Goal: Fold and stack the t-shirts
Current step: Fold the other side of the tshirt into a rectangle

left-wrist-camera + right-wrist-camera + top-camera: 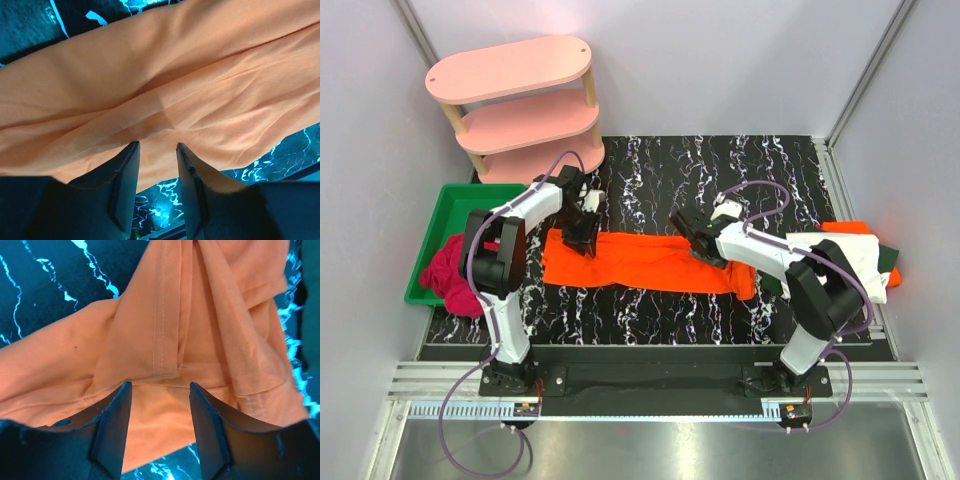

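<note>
The bright orange t-shirt (640, 262) lies folded into a long strip across the middle of the table. My left gripper (583, 238) is at its left end, between the far and near edges. In the left wrist view the left gripper (157, 145) stands open, the fingertips against the orange cloth (160, 75) and its edge showing between the fingers. My right gripper (700, 245) is down on the strip right of centre. It is open (160, 385), straddling flat cloth just below a stitched sleeve hem (162, 340). A white t-shirt (850, 255) lies at the right on an orange one (855, 228) and a dark green one (888, 262).
A green bin (470, 195) stands on the table's left end with a dark red cloth (455, 270) hanging over its front. A pink three-tier shelf (520, 100) stands at the back left. Black marbled tabletop (720, 170) shows behind the strip.
</note>
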Robot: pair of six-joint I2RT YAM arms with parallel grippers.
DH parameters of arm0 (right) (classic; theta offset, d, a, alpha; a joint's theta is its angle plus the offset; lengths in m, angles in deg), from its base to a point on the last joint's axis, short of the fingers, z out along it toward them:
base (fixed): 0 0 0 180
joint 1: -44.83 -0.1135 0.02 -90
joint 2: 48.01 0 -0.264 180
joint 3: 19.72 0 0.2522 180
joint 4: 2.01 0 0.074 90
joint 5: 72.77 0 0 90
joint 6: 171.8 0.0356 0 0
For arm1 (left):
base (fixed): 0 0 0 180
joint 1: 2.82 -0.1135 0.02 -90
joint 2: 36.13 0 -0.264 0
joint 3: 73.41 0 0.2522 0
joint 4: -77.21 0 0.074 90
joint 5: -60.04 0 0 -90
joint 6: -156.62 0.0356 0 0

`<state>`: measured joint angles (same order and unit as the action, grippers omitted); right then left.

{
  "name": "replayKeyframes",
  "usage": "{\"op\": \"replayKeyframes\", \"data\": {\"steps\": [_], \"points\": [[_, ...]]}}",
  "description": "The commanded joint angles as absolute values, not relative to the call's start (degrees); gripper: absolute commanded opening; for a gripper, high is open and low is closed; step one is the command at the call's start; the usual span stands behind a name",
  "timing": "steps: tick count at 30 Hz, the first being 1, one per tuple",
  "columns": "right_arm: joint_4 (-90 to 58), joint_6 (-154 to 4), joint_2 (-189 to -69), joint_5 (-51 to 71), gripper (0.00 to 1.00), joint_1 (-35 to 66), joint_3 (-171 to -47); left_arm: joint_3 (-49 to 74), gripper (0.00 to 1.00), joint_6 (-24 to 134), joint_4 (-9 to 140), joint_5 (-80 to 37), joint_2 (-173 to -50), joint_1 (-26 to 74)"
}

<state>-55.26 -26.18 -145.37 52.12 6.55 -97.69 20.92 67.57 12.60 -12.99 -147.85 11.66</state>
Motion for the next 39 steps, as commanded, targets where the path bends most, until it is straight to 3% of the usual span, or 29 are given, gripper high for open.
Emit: {"op": "replayKeyframes", "data": {"steps": [1,10,23,39], "points": [[-50.9,-17.9,-144.4,52.7,0.56,6.8,-94.5,21.2,0.40,67.0,13.8,-10.8,-147.0,11.9],[-46.4,-13.9,-143.7,54.4,0.54,6.8,-90.5,20.9,0.40,67.0,13.7,-11.0,-147.0,11.9],[-45.7,-16.2,-133.2,56.9,0.54,6.9,-88.5,22.0,0.40,66.7,13.7,-10.4,-147.7,12.2],[-44.8,-16.4,-140.6,55.5,0.53,8.3,-88.9,22.2,0.40,66.7,13.7,-11.4,-148.3,12.6]]}}
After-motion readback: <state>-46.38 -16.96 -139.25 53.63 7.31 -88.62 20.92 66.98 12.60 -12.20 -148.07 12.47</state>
